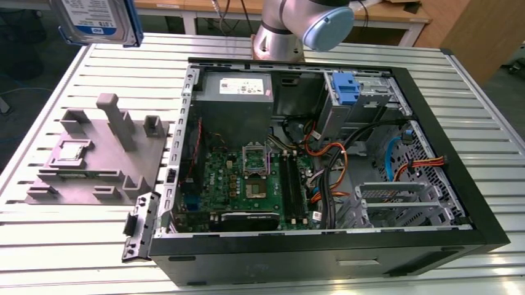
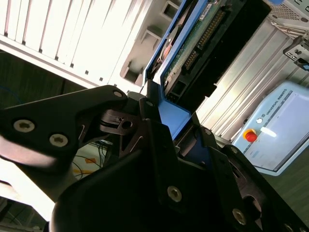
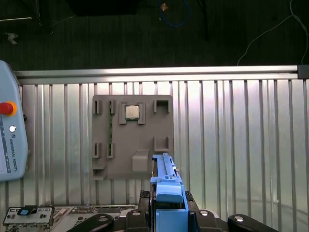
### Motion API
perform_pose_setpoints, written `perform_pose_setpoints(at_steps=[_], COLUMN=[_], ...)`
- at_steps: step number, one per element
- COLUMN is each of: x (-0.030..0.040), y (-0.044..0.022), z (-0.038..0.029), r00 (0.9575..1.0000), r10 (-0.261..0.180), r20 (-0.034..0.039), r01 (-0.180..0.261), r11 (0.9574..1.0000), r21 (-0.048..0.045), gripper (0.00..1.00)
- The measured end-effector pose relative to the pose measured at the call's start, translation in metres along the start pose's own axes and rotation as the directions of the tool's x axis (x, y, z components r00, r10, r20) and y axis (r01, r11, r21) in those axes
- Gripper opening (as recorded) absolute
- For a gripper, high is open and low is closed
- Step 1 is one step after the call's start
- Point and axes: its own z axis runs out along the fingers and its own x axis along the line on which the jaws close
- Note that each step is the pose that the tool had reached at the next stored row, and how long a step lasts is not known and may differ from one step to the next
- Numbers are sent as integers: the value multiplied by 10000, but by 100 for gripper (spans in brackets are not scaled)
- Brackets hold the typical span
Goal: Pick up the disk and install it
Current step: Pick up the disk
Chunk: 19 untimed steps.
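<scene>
The disk (image 1: 97, 21), silver-grey with a white-and-blue label and blue rails, hangs high above the table's far corner at the exterior view's left, well clear of the grey fixture (image 1: 98, 153). In the second wrist view my gripper (image 2: 170, 121) is shut on the disk (image 2: 193, 41), whose green circuit-board side and blue rail show between the black fingers (image 2: 145, 145). In the first wrist view the disk (image 3: 165, 176) stands edge-on in the gripper (image 3: 166, 212), above the fixture (image 3: 133, 137).
The open computer case (image 1: 459, 184) lies on the slatted table (image 1: 49, 239), with a power-supply box (image 1: 238, 86), motherboard (image 1: 246, 178), cables, and a blue bracket (image 1: 346, 89) in the drive bay. A small chip (image 3: 132, 112) sits in the fixture. A teach pendant (image 3: 9, 135) lies nearby.
</scene>
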Motion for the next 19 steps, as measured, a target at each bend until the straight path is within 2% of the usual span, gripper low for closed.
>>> perform_pose_setpoints(at_steps=[17,18,19], x=[-2,-2,1], y=[-54,-55,-57], z=[0,0,0], r00=[10000,10000,10000], r10=[1,1,-2], r20=[1,3,38], r01=[-1,-1,2], r11=[10000,10000,10000], r21=[0,1,-1], gripper=[36,36,36])
